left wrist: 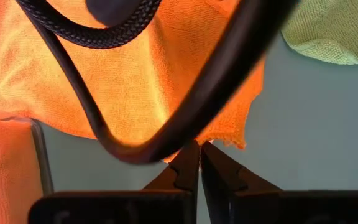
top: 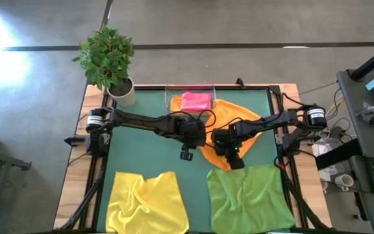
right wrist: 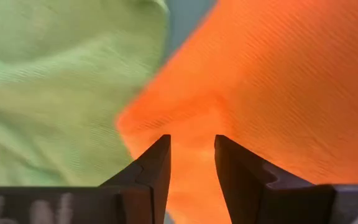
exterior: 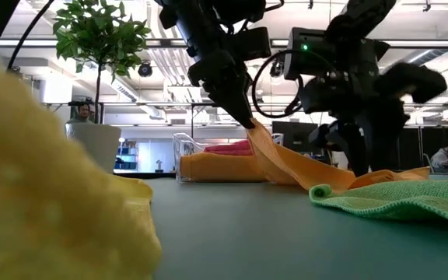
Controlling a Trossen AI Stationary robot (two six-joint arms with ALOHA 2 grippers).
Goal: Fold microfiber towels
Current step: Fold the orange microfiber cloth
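Lay spread mid-desk point(top: 252, 97): orange towel point(top: 249, 127), long axis diagonal from the clear tray point(top: 171, 91) at the far edge down toward the green towel point(top: 249, 195), near corner pointing at the latter. Left pincer point(exterior: 249, 123) pressed together, pinching that orange towel's edge and lifting it off the mat (cloth sloped downward from the tips). Right pincer point(right wrist: 191, 158) spread, above the orange corner beside the green. Yellow towel point(top: 145, 198) rumpled at the near-left; pink towel point(top: 195, 101) folded in the tray.

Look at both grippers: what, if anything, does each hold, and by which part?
The left gripper pinches the orange towel by its edge, lifting it. The right gripper is open over that towel's corner, holding nothing.
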